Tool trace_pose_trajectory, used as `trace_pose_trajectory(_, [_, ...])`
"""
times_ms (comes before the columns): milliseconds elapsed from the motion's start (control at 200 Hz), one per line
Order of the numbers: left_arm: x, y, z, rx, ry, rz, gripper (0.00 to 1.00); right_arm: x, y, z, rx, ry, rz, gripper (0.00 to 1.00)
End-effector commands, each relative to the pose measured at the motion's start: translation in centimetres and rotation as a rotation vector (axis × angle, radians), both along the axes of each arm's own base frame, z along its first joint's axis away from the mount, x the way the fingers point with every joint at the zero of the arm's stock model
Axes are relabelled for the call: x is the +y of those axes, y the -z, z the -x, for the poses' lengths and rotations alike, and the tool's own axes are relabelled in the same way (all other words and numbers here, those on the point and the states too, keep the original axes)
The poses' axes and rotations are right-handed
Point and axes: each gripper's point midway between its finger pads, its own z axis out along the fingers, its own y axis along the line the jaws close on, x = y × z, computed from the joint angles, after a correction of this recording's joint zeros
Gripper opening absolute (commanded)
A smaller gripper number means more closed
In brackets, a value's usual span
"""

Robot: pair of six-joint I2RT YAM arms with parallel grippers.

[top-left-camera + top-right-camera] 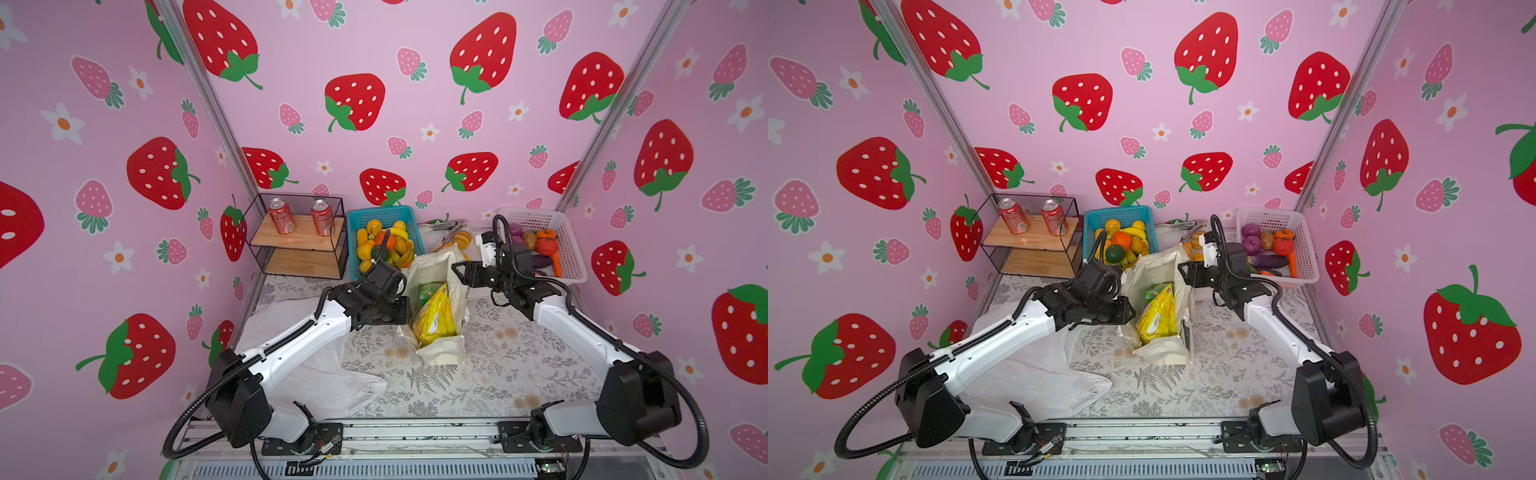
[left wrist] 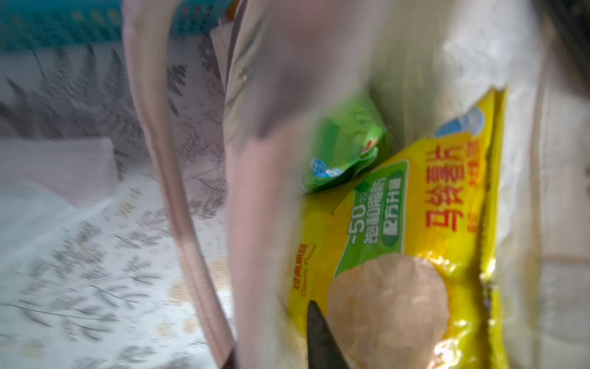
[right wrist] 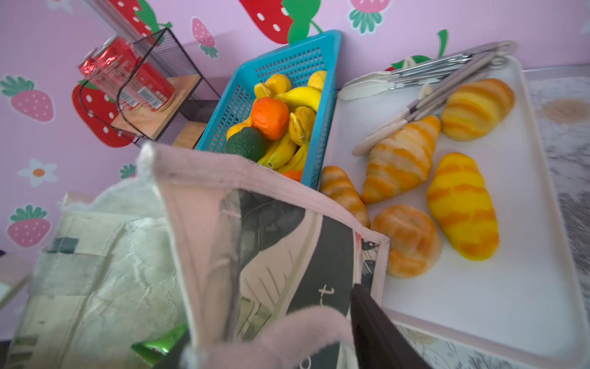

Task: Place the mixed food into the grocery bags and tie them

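Fern-print tablecloth (image 1: pixel 498 374), strawberry-papered walls on three sides. Mid-table stands the canvas tote (image 1: pixel 442 353), upright, mouth open, seen in both top views. Inside it, a yellow snack packet (image 1: pixel 434 318) on edge fills most of the opening. A green snack packet (image 1: pixel 429 291) is tucked at the far end, touching it.

At the tote's left rim sits the left gripper (image 1: pixel 407 309). Its wrist view is blurred, but the dark fingers (image 2: pixel 319 335) are drawn close, with the tote's wall cloth and handle strap pinched between them. At the far right corner is the right gripper (image 1: pixel 459 272), jaws spread. Its wrist view shows one finger (image 3: pixel 367 319) outside the printed wall, the cloth loose beside it.

A limp white plastic bag (image 1: pixel 320 374) lies flat at the left front, partly under the left arm, apart from the tote.

Behind the tote is a blue basket (image 1: pixel 359 216) heaped with toy fruit (image 3: pixel 269 118): bananas, an orange, a dark green piece. Just right of it, a white tray (image 3: pixel 479 303) carries five bread rolls (image 3: pixel 399 159) and tongs (image 3: pixel 431 64). Far right is a white basket (image 1: pixel 569 249) of vegetables. Far left, a wire shelf (image 1: pixel 299 253) holds two red cans (image 1: pixel 282 216) on its upper board.
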Motion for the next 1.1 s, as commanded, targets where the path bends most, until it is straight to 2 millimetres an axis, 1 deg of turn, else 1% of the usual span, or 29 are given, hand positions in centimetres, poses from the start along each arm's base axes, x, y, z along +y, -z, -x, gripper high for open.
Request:
trace_pose_trajectory(0, [-1.3,-3.0,-0.1,-0.039,0.021,0.125,0.04,-1.9,-4.7,1.6,-0.123,0.042,0.105,0.68])
trace_pose_trajectory(20, [-1.4,-3.2,-0.1,-0.036,0.023,0.136,0.0,-1.7,-5.3,2.0,-0.141,0.031,0.117,0.69])
trace_pose_trajectory(90, [-1.7,-3.7,0.2,-0.024,0.037,0.178,0.0,-0.4,-6.8,4.1,-0.192,-0.03,0.17,0.73])
trace_pose_trajectory(140, [-1.8,-4.1,0.3,-0.016,0.042,0.203,0.0,1.0,-7.5,5.8,-0.226,-0.09,0.2,0.74])
trace_pose_trajectory(150, [-1.8,-4.2,0.3,-0.015,0.042,0.208,0.0,1.3,-7.2,6.3,-0.219,-0.11,0.209,0.74])
trace_pose_trajectory(220, [-1.8,-4.6,0.4,-0.005,0.04,0.238,0.0,3.8,-7.1,9.4,-0.226,-0.251,0.222,0.74])
trace_pose_trajectory(290, [-1.5,-4.9,0.5,0.002,0.037,0.255,0.0,6.1,-6.9,12.4,-0.206,-0.4,0.2,0.73])
trace_pose_trajectory(335, [-1.4,-5.0,0.6,0.006,0.038,0.259,0.0,7.3,-6.6,14.3,-0.181,-0.495,0.178,0.7])
trace_pose_trajectory(400, [-1.1,-5.0,0.6,0.009,0.035,0.258,0.0,8.4,-6.1,16.6,-0.141,-0.612,0.156,0.66])
trace_pose_trajectory(495, [-0.7,-4.8,0.6,0.012,0.03,0.253,0.0,9.1,-4.6,18.5,-0.095,-0.701,0.177,0.56])
trace_pose_trajectory(575, [-0.3,-4.9,0.7,0.014,0.028,0.255,0.0,9.4,-2.5,19.2,-0.035,-0.737,0.237,0.51])
trace_pose_trajectory(585, [-0.3,-4.9,0.7,0.013,0.029,0.256,0.0,9.4,-2.0,19.3,-0.023,-0.74,0.254,0.48])
trace_pose_trajectory(635, [-0.1,-5.1,0.7,0.01,0.029,0.257,0.0,9.5,-0.3,19.4,0.017,-0.749,0.309,0.45])
trace_pose_trajectory(795, [0.2,-5.9,1.0,0.017,0.048,0.281,0.0,9.6,4.8,18.9,0.107,-0.754,0.434,0.45])
trace_pose_trajectory(900, [0.1,-6.6,1.2,0.044,0.056,0.359,0.0,9.6,7.3,18.1,0.134,-0.73,0.489,0.44])
trace_pose_trajectory(950, [0.0,-6.9,1.3,0.061,0.057,0.398,0.0,9.6,7.8,17.6,0.134,-0.714,0.502,0.43])
trace_pose_trajectory(1000, [0.0,-7.0,1.4,0.07,0.056,0.418,0.0,9.8,7.6,17.3,0.124,-0.705,0.495,0.43])
trace_pose_trajectory(1060, [0.2,-6.9,1.4,0.075,0.053,0.415,0.0,10.2,6.5,17.0,0.091,-0.694,0.468,0.44])
trace_pose_trajectory(1095, [0.4,-6.7,1.5,0.078,0.052,0.408,0.0,10.5,5.3,16.8,0.057,-0.686,0.441,0.47])
